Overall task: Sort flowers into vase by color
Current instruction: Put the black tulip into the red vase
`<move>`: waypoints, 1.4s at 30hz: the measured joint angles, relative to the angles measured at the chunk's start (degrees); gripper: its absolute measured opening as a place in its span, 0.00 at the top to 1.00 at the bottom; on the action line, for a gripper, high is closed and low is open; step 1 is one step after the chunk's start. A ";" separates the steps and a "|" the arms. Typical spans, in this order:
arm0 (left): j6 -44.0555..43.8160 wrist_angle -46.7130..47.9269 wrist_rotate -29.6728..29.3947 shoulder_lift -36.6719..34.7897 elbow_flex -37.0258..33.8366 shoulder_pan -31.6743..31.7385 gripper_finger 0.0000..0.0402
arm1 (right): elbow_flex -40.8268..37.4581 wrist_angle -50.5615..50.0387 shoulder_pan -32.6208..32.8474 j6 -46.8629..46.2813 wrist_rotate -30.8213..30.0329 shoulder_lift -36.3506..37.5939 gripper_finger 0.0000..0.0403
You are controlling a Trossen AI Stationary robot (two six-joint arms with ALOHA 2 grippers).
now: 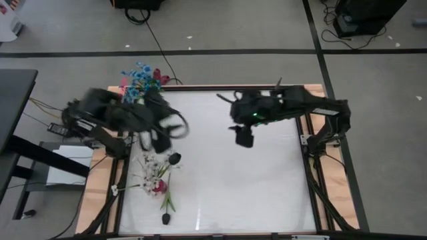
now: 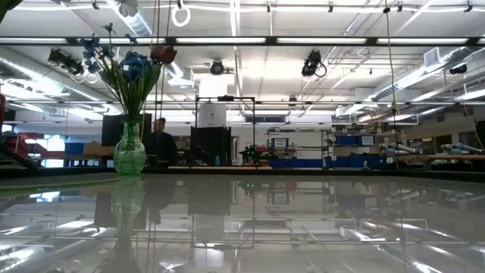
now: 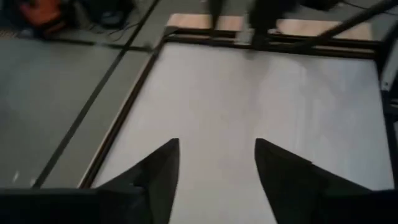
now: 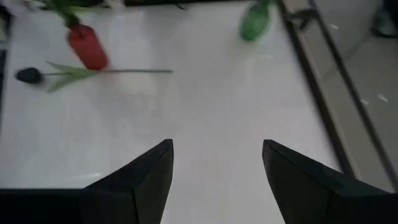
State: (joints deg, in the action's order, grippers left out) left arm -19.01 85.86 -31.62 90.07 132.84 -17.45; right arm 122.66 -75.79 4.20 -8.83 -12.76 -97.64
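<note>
White table (image 1: 253, 193) with wooden rim, cables (image 1: 153, 40) on grey floor, a person (image 2: 159, 140) behind.

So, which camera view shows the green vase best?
The low view: the green vase stands upright in full side profile, holding blue flowers. The high view hides it behind the left arm, the right wrist view shows it small and far, and the left wrist view shows none of it.

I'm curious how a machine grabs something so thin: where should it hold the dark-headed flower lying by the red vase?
Probably the bare stem beyond the leaves, away from the head and the red vase. The dark-headed flower lies flat on the table, so come straight down, straddling the stem crosswise.
</note>
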 joint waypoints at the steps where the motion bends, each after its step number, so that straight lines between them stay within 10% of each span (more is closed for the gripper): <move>1: -1.85 1.98 -0.35 -1.22 0.00 0.13 0.50 | -1.68 2.40 -0.07 0.59 1.28 -0.01 0.37; 17: -16.02 4.14 6.05 -18.31 -23.89 0.11 0.65 | -28.76 43.12 -0.42 3.66 18.77 -5.51 0.42; 35: -21.87 4.22 7.44 -34.08 -40.79 0.15 0.65 | -28.96 78.54 -0.03 -2.33 21.01 -29.63 0.43; 42: -18.92 4.27 7.33 -34.60 -42.36 0.15 0.65 | -16.06 81.29 -0.03 -3.54 19.43 -42.01 0.43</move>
State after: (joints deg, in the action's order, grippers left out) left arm -37.93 90.12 -24.29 55.47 90.48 -17.30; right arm 106.60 5.50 4.16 -12.37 6.68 -139.65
